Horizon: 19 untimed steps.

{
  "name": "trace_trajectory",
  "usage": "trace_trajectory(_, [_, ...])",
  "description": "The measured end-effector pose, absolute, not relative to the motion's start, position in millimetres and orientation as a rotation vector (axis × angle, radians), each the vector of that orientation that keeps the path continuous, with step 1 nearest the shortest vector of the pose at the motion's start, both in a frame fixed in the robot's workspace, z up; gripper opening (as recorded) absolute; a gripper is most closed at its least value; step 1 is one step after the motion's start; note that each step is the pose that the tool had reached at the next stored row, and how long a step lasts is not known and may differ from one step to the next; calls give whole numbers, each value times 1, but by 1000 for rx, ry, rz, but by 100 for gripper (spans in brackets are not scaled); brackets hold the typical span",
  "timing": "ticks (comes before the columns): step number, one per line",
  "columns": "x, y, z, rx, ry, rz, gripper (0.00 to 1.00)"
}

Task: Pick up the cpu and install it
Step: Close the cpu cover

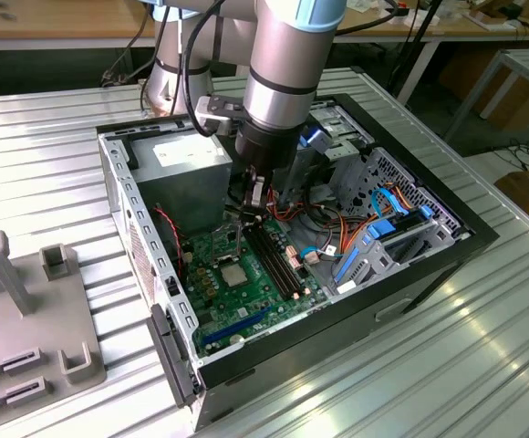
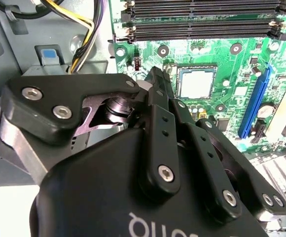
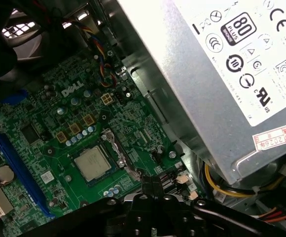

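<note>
Cpu (image 1: 233, 274) lies flat in its socket on the green board (image 1: 263, 301), just below centre of the exterior view, metal face up. It is square, so no long axis to tell; its sides run in line with the memory slots (image 1: 274, 255), slantwise across the frame like the board. In both wrist views the cpu (image 2: 196, 82) (image 3: 92, 163) shows a dull grey lid inside a dark frame-like border, no tilt seen. Gripper (image 1: 254, 205) hangs under the arm (image 1: 278, 82) at centre frame, above the board and apart from the cpu, not touching it. In both wrist views its fingers are clenched together with nothing between them (image 2: 158, 76) (image 3: 151, 180). Surroundings: the grey supply box (image 1: 187, 164) sits upper left of centre, close beside the gripper; the slots lie just to the exterior view's right of the cpu. Red and orange cables (image 1: 315, 219) crowd the case (image 1: 119, 182) past the slots, and blue drive brackets (image 1: 383, 233) stand right of centre. Yellow wires (image 2: 84, 29) run out beside the box in the second wrist view, and a long blue slot (image 3: 19, 168) lies on the board near the cpu in the first wrist view. A grey fixture (image 1: 27, 310) stands on the ribbed table (image 1: 410, 365) at lower left, outside the case. Nothing lies over the cpu.
</note>
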State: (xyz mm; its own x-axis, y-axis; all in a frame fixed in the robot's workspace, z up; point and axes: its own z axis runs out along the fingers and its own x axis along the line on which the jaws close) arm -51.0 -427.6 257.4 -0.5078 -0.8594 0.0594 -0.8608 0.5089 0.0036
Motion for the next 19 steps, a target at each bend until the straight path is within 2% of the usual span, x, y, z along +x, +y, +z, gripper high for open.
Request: trace_trajectory(19, [-52,-428,258,1538,-2680,36,11])
